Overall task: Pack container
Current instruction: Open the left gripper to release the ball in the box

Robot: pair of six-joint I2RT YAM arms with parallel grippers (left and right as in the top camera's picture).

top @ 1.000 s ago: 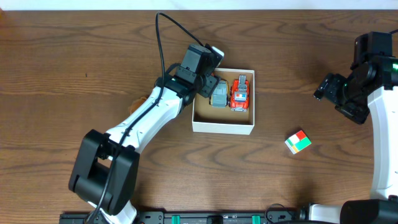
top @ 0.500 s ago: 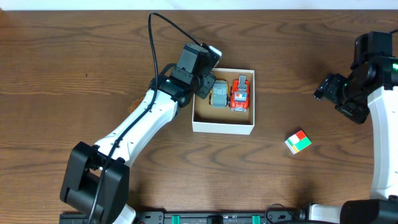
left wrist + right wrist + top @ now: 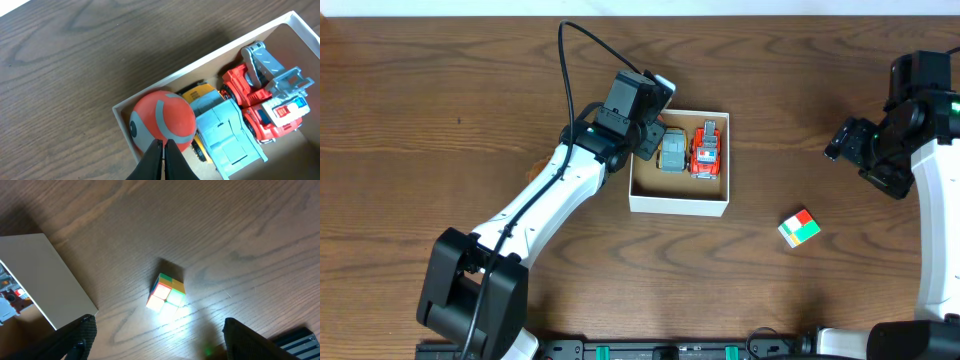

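Finding the container (image 3: 678, 203) lying open side up near the middle of the wooden table (image 3: 440, 90), slightly toward its far edge. Holding three toys on its tan floor, all crowded into the far half. Seeing a red fire engine (image 3: 706, 150) along the right wall, with its grey ladder folded on top. Touching its left side, a grey-blue and yellow toy truck (image 3: 673, 152), parallel to it. Filling the far left corner, a red-orange ball with a grey stripe (image 3: 162, 122), pressing against the truck and the left wall. Leaving the near half of the floor bare.

Hovering just above the ball with the left gripper (image 3: 164, 150), fingertips pressed together with nothing between them. Reaching in over the container's left wall.

Hanging above the table at the right edge with the right gripper (image 3: 159, 330), fingers spread wide and gripping nothing. Looking down on a small multicoloured puzzle cube (image 3: 166, 292) lying on the bare wood, right of the container and well apart from it.
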